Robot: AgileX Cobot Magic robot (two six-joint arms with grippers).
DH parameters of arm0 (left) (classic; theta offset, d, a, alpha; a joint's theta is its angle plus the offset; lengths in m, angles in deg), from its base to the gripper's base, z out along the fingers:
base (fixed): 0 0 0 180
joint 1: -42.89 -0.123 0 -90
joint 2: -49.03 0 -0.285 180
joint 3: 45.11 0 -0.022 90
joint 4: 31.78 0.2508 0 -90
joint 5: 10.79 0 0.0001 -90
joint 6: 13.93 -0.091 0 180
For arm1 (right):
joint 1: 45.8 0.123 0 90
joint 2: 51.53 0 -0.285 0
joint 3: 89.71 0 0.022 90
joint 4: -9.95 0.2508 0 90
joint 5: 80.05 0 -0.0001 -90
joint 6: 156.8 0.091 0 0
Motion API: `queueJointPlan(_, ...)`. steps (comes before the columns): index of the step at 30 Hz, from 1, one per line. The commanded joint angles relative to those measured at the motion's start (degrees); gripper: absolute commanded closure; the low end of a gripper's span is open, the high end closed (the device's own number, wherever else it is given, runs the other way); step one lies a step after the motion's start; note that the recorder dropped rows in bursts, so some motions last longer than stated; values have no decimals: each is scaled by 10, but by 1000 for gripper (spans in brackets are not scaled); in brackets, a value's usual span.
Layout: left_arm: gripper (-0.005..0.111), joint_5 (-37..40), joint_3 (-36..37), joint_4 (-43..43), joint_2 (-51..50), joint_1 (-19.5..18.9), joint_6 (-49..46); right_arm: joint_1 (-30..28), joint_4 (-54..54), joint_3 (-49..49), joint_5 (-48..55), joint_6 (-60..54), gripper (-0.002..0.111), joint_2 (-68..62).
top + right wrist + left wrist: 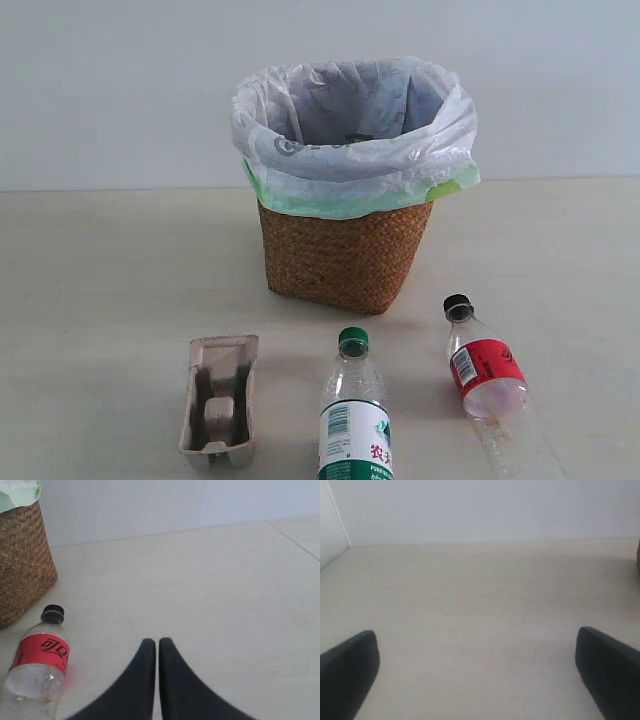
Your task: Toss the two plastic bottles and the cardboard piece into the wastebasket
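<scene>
The left end effector point(476, 647) appears as two broad, matte black fingers point(347, 677), each ending in a blunt, rounded tip. The surface of one finger carries a fine, close grain, like a woven or ribbed texture. The other looks smoother, though the picture is soft there. The right end effector point(157, 641) also has two matte black fingers point(132, 692), seen here as slimmer shapes. Each widens into a broad base and narrows in a long curve to a small rounded tip. Their inner edges run straight, their outer edges are concave, and the finish is even and dull, with a faint sheen along the curve.
</scene>
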Motion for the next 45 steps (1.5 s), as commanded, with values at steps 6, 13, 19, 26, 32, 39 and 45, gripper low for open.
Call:
queueJointPlan(6,-1,-4,-2,0,2,-2,5,-1,-2,0,-10,-1,108,3)
queueJointPlan(13,-1,-4,-2,0,2,-2,5,-1,-20,0,-110,-1,108,3)
queueJointPlan(19,-1,-4,-2,0,2,-2,5,-1,-17,0,-328,0,108,3)
queueJointPlan(26,-1,-4,-2,0,2,-2,5,-1,-14,0,-606,54,108,3)
queueJointPlan(32,-1,-4,-2,0,2,-2,5,-1,-17,101,-452,128,108,3)
queueJointPlan(39,-1,-4,-2,0,2,-2,5,-1,-35,276,-184,127,108,-61)
queueJointPlan(45,-1,-4,-2,0,2,-2,5,-2,-29,390,-44,44,104,-151)
